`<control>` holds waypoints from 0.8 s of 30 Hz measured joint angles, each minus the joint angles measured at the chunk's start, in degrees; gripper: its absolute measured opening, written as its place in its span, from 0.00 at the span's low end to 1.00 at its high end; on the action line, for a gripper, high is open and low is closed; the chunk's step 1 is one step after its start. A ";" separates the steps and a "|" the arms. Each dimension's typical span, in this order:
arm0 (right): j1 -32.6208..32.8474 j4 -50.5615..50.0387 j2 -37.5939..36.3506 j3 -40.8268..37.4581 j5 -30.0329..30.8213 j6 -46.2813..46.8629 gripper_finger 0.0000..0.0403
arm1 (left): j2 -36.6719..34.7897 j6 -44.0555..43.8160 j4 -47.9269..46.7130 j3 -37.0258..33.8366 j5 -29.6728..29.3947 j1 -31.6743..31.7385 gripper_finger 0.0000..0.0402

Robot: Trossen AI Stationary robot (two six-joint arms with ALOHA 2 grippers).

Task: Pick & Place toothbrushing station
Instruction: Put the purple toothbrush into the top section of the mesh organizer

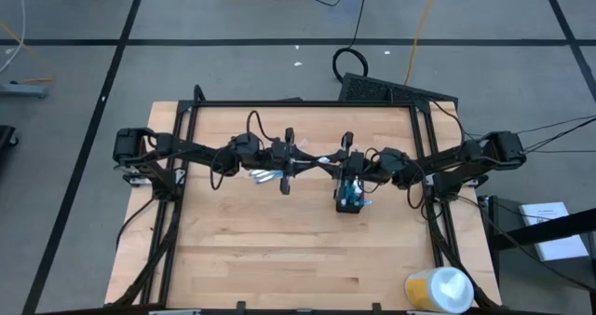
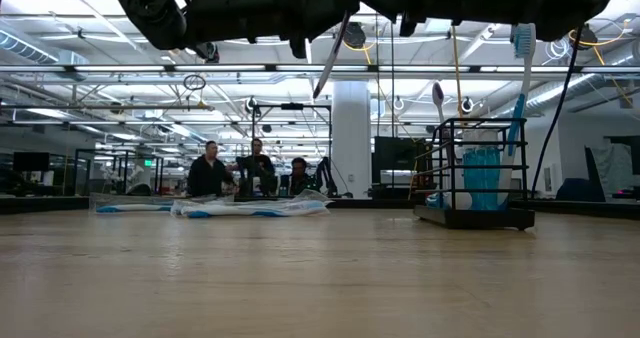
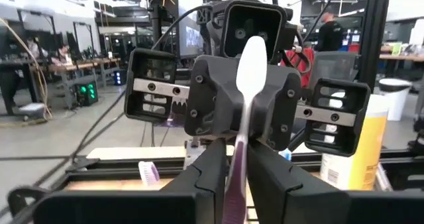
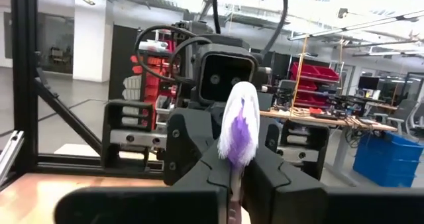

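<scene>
A white-and-purple toothbrush (image 1: 323, 161) hangs in mid-air over the middle of the table, between my two grippers. My left gripper (image 3: 237, 177) comes from the table's left and my right gripper (image 4: 235, 181) from its right. Both are shut on the brush. In the low view the brush (image 2: 330, 63) slants down below the arms. The black wire-mesh cup (image 1: 349, 198) stands on the table just near of my right gripper, with several toothbrushes (image 2: 523, 73) upright in it. Loose toothbrushes (image 1: 264, 175) lie flat on the table under my left gripper. My left gripper pinches the toothbrush's purple handle (image 3: 233, 181) between its two fingers, coming about level from the table's left. The brush rises past the fingers to its white head end (image 3: 252, 52), tilted and clear of the table. My right gripper pinches the brush just below its bristle head (image 4: 233, 174) between its two fingers, coming about level from the table's right. The purple-and-white bristles (image 4: 238, 128) stand above the fingers and face its camera.
A yellow-and-white roll (image 1: 440, 289) lies at the table's near right corner. A black frame (image 1: 307, 103) runs round the table's edges. The near half of the wooden table (image 1: 298, 259) is bare. People (image 2: 250, 168) stand in the room beyond.
</scene>
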 joint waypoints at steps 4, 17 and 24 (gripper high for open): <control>-0.04 -1.71 -1.24 -0.09 -0.15 -0.41 0.02 | -0.01 -1.98 -1.67 0.09 -0.04 -0.80 0.24; -1.58 -13.90 -13.64 -0.10 1.21 -2.46 0.02 | 0.00 -4.10 -3.61 0.09 0.68 -3.08 0.70; -1.56 -34.48 -27.94 0.02 8.87 -0.38 0.02 | 0.09 -4.25 -6.94 0.02 0.18 -2.06 0.79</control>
